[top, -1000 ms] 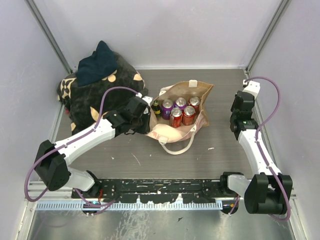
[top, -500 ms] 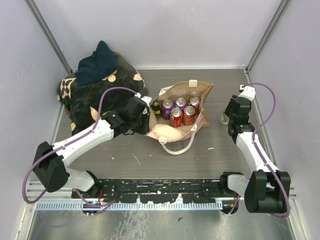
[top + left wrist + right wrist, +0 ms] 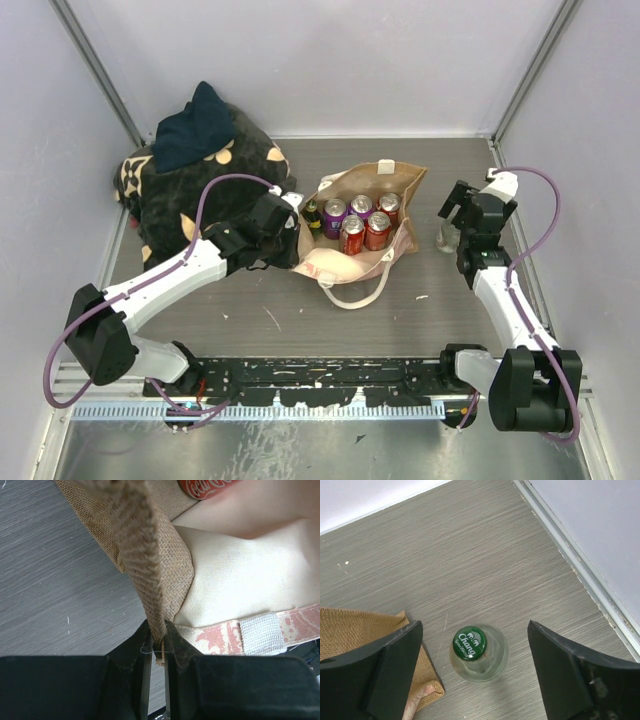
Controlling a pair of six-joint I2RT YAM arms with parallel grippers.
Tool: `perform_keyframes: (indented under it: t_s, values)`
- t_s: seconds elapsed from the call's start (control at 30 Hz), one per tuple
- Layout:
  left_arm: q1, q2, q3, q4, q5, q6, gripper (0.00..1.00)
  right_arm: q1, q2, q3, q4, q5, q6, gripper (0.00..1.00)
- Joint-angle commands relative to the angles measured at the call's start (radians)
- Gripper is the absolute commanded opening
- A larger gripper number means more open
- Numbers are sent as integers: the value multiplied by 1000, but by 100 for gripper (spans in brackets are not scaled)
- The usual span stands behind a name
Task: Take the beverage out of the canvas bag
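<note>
The tan canvas bag (image 3: pixel 385 173) stands open mid-table with several red and purple cans (image 3: pixel 352 234) and a dark bottle (image 3: pixel 312 215) inside. My left gripper (image 3: pixel 296 240) is shut on the bag's left burlap edge (image 3: pixel 150 545), the fabric pinched between the jaws (image 3: pixel 159 630). A clear glass beverage bottle (image 3: pixel 446 237) with a green cap (image 3: pixel 470 642) stands upright on the table just right of the bag's corner (image 3: pixel 365 630). My right gripper (image 3: pixel 474 630) hovers over it, open wide, with both fingers apart from the glass.
A black bundle with tan flower marks (image 3: pixel 200 170), topped by dark blue cloth, fills the back left corner. The right wall rail (image 3: pixel 580 565) runs close to the bottle. A cream loop handle (image 3: pixel 350 295) lies on the table in front of the bag.
My right arm swung left toward the bag, the bottle came to stand on the table, and the gripper opened off it. The left gripper kept its pinch on the bag.
</note>
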Motion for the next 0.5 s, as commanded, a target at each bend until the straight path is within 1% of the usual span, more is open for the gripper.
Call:
perform_keyframes:
  t_s: [0.0,0.13,0.2,0.27,0.33,0.37,0.4,0.47]
  values:
    - [-4,8,-15,-95,25,12,21,0,-19,44,41,14,13,95]
    - [-5,13,-18,-90,30,11,21,56,-67,96,-2,61,-29,96]
    - [-4,18,-17,-86,37,13,21,127,-89,154,-49,120,-61,96]
    - [-4,26,-16,-81,43,16,21,222,-90,246,-130,206,-62,93]
    - [-5,33,-13,-75,48,20,21,337,-71,358,-231,264,-37,88]
    - [-4,35,-12,-71,50,22,21,370,-59,408,-275,284,-30,84]
    - [-4,38,-13,-67,53,24,21,441,-49,451,-303,291,-22,79]
    - [-4,42,-11,-59,61,31,21,541,-24,516,-338,294,-15,67]
